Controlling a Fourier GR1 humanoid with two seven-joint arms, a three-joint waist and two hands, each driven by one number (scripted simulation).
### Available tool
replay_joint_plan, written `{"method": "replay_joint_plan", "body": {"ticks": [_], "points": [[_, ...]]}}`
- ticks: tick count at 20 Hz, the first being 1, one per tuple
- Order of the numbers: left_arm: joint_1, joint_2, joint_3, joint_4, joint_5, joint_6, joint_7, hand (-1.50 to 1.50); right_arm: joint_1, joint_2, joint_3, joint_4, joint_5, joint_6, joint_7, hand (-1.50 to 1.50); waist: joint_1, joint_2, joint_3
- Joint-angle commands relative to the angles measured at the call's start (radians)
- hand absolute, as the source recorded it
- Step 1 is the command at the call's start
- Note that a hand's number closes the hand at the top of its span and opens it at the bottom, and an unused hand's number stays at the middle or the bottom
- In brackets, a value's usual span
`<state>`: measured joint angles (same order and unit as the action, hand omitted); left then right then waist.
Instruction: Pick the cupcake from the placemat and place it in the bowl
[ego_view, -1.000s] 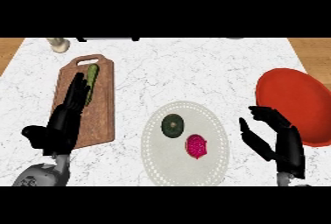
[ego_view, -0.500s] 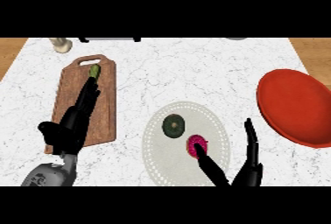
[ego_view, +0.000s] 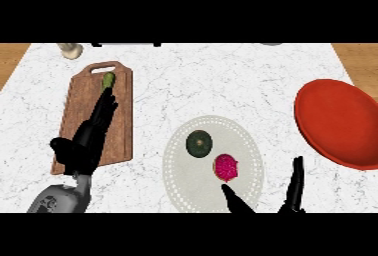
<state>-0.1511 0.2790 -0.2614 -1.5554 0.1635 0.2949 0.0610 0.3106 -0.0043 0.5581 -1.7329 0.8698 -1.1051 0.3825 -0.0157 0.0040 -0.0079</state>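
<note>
A pink-frosted cupcake (ego_view: 226, 167) sits on the round white placemat (ego_view: 244, 145), right of a dark green round object (ego_view: 198, 142). The red bowl (ego_view: 341, 122) stands at the right edge of the counter. My right hand (ego_view: 294, 192) shows at the bottom edge just below the cupcake, open, thumb pointing up toward it and fingers raised to its right, not touching it. My left hand (ego_view: 88, 137) rests open over the wooden cutting board (ego_view: 122, 125), fingers straight and pointing away.
A small green item (ego_view: 108, 79) lies near the cutting board's far end. A pale shaker (ego_view: 70, 50) stands at the counter's back left. Wooden surface shows beyond the counter's left and right corners.
My right hand has drawn down toward the lower edge and come in under the cupcake. My left hand has shifted right over the board.
</note>
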Motion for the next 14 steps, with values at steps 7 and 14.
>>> {"method": "replay_joint_plan", "body": {"ticks": [7, 14], "points": [[-0.039, 0.024, 0.046, 0.022, 0.027, -0.045, 0.001, 0.0, -0.019, 0.004, 0.021, -0.121, 0.243, 0.342, 0.577, -1.5, 0.014, 0.002, 0.002], [-0.045, -0.018, 0.028, 0.045, -0.003, -0.037, 0.014, 0.0, -0.242, 0.004, 0.136, -0.148, 0.385, 0.496, 1.006, -1.5, 0.017, -0.003, 0.006]]}}
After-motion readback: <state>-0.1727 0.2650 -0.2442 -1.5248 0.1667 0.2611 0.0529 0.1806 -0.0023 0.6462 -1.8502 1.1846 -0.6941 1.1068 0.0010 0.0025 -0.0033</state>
